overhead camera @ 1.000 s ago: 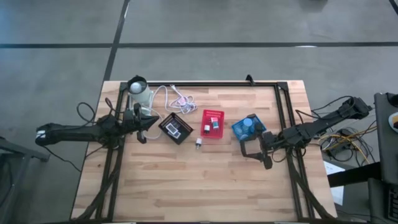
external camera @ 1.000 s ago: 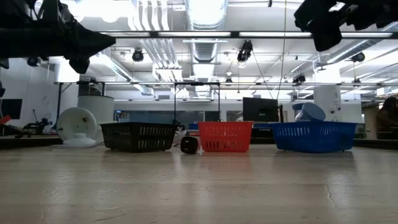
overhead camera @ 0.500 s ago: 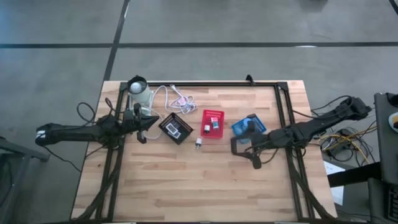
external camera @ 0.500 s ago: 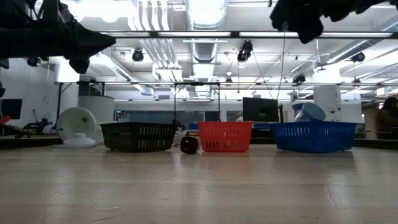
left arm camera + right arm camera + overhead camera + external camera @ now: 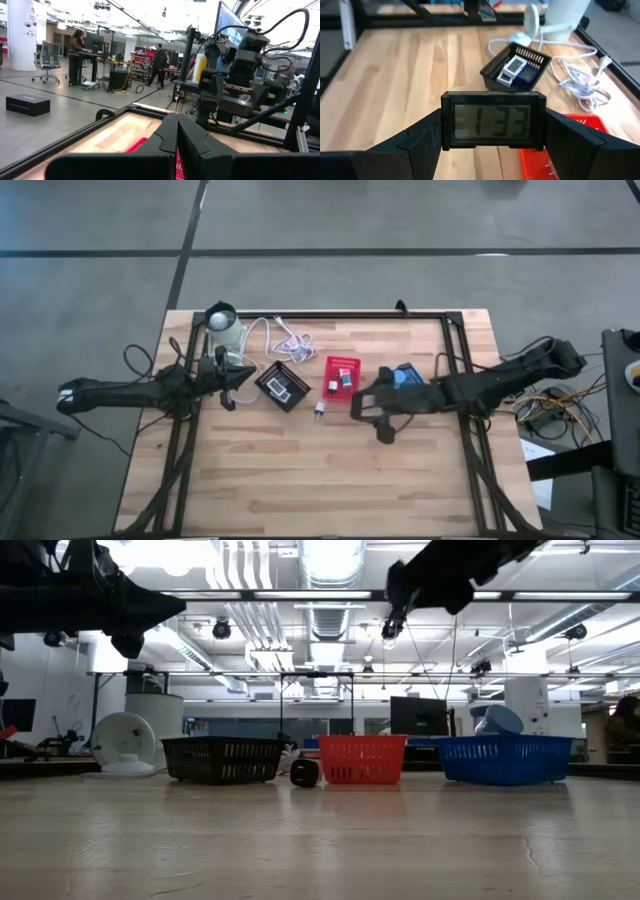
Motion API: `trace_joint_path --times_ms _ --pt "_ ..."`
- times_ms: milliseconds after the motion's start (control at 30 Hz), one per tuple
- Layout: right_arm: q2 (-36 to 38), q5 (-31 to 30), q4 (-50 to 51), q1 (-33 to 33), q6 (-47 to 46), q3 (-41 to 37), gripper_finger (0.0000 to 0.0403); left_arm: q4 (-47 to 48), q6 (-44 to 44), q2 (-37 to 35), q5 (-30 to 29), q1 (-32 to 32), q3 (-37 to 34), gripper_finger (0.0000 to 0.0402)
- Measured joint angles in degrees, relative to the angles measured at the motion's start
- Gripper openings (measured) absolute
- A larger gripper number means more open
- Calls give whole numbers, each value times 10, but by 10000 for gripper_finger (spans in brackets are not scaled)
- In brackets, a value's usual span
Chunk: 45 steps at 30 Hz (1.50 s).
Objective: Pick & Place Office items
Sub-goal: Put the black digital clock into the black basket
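High view: three bins (black [image 5: 281, 386], red [image 5: 342, 377], blue [image 5: 406, 376]), two arms.

We see a wooden table [image 5: 300, 480]. On it, beyond the right gripper [image 5: 372, 418], stand a red bin [image 5: 342, 366], black bin [image 5: 281, 387], blue bin [image 5: 408, 373], lamp [image 5: 222, 326], cable [image 5: 285, 340] and one small black item [image 5: 319, 411].

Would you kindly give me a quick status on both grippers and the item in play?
Right gripper holding a black digital clock, high over the red bin. Left gripper shut, empty, waiting beside the black bin. Nothing blocking.
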<state>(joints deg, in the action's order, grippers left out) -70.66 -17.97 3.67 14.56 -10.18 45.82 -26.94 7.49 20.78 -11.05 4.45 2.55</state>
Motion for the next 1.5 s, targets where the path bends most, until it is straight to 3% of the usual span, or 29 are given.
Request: trace_joint_path --times_ms 167,400,600,833,1100,1500 --pt "-62 9 34 -17 25 64 285 0 0 0 0 0 0 5" --pt "-135 143 53 -66 95 167 286 0 0 0 0 0 0 5" --pt "-205 153 109 -117 171 271 286 0 0 0 0 0 0 5" --pt "-307 235 147 -189 227 382 286 0 0 0 0 0 0 5" --pt "-434 274 205 -230 270 499 286 0 15 0 0 0 0 5" --pt "-640 331 393 -239 328 789 286 10 25 0 6 0 0 5"
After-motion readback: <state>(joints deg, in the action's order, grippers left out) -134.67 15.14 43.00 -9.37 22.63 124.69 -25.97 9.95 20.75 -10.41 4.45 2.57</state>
